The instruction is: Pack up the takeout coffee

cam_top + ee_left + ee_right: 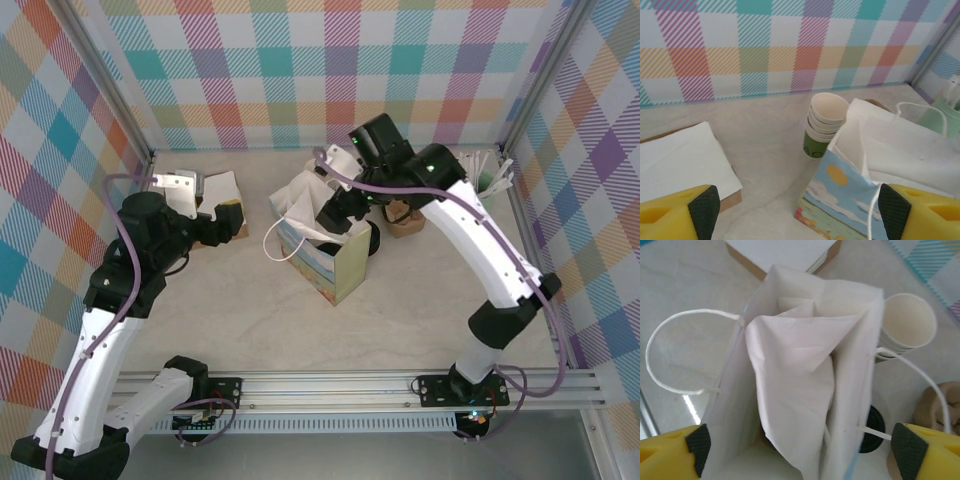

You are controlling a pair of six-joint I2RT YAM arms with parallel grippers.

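Right gripper hovers released over the paper bag, left gripper likewise released; best widen the crumpled mouth before fetching the black lid on its right.

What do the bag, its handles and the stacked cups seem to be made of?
The bag looks like thin matte paper: sharp creases, white inside, a printed sun outside. Its handles look like thin white cord, paper or string. The stacked cups look like matte paperboard, with rolled cream rims and a green printed lowest wall.
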